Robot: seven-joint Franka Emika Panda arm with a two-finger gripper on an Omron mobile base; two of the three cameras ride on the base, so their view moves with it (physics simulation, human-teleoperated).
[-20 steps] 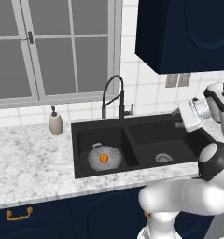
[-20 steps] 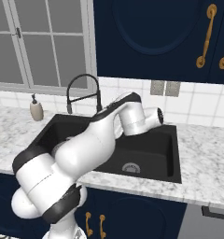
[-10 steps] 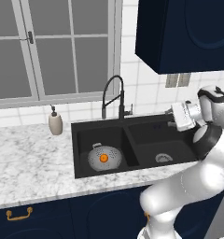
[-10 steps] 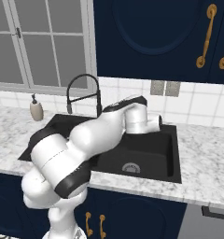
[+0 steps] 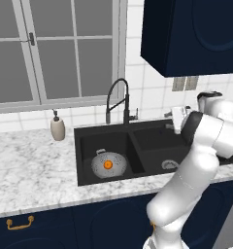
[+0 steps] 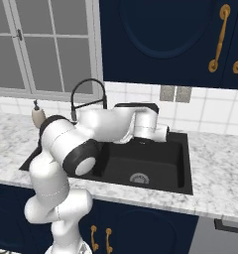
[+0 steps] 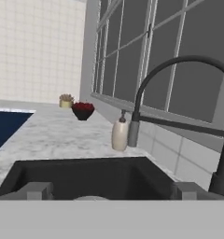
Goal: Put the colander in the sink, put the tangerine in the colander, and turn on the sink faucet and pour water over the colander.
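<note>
While the colander point(image 5: 108, 165) sits on the floor of the sink's point(image 5: 84, 160) left basin with the tangerine point(image 5: 108, 165) resting inside it at its middle, two of the three steps look done and only the water is left. Going left to right along the counter's back edge in the left base view: the soap bottle point(image 5: 57, 128) stands near the sink's back left corner, then the faucet point(image 5: 118, 101) rises from the sink's back rim at the divide between the basins, its arch curving left so the spout end hangs over the left basin. Further right, the gripper point(image 5: 173, 119) hovers above the right basin near its back edge, fingers spread wide and holding nothing.

From the gripper, then, the faucet lies to the left and slightly back. In the hand view the camera looks lengthwise along the sink: the two finger tips point(image 7: 37, 190) stand well apart at the bottom, and the faucet's upright stem rises at the right edge with the arch sweeping over toward the soap bottle. The small side lever sits low on the stem, on the side facing the gripper as best I can judge, so the coming reach is a short sideways move left to that lever.
</note>
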